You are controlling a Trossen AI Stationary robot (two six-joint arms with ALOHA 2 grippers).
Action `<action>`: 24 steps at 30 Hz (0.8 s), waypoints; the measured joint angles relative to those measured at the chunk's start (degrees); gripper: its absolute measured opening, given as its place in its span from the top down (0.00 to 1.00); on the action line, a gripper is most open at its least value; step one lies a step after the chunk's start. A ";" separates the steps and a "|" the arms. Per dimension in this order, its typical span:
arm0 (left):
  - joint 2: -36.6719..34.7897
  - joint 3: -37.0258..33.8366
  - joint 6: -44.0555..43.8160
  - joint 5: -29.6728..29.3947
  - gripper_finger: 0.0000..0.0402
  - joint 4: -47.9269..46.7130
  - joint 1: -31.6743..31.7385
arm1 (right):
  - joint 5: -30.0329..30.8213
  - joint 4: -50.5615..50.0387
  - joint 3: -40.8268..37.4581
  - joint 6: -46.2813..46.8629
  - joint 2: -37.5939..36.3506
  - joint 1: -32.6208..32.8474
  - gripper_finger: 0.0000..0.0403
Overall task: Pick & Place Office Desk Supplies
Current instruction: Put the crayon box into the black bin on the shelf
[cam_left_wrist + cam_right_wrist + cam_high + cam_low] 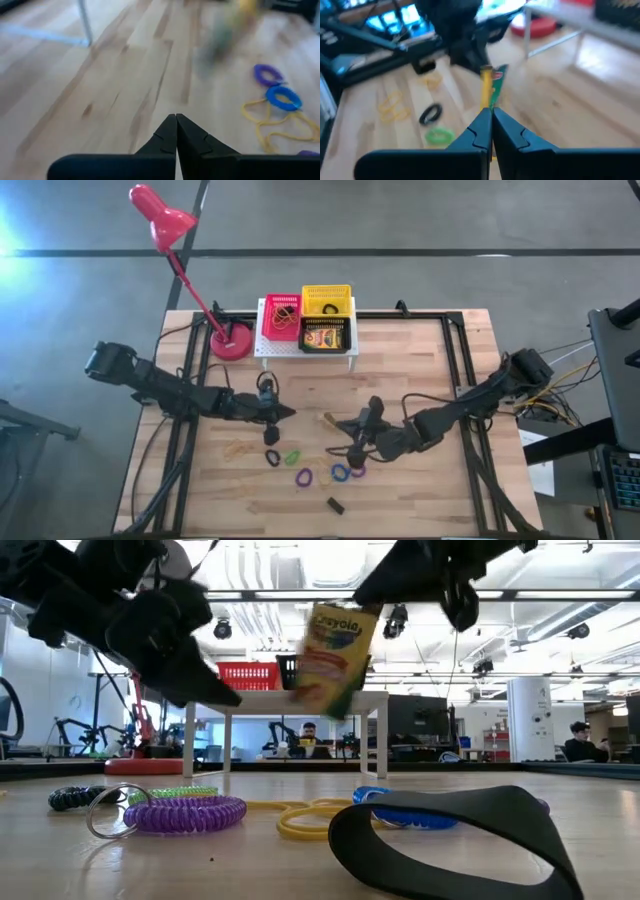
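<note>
Pale wood table (pixel 420 370), bright workshop behind; right gripper (pixel 491 116) clenches a crayon box (pixel 333 652) (long axis near-upright, tilted), left gripper (pixel 176 131) closed empty.

Both arms reach mid-table, left claw (pixel 283 412) closed, right claw (pixel 360 423) pinched.

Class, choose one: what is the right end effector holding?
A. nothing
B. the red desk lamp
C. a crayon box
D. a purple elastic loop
C: the right end effector is shut on the crayon box, which hangs lifted above the table in the low view.
</note>
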 joint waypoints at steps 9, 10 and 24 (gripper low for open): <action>10.26 0.13 10.11 5.33 0.87 17.20 -1.53 | -6.38 1.05 -0.02 0.72 7.45 -0.93 0.98; 12.12 0.44 10.13 6.32 0.83 18.93 -1.53 | -7.42 1.03 -0.02 0.71 7.84 -1.11 0.98; 27.35 11.28 13.46 7.77 0.33 21.07 -1.49 | -9.74 1.41 0.00 -0.38 8.89 -1.75 0.98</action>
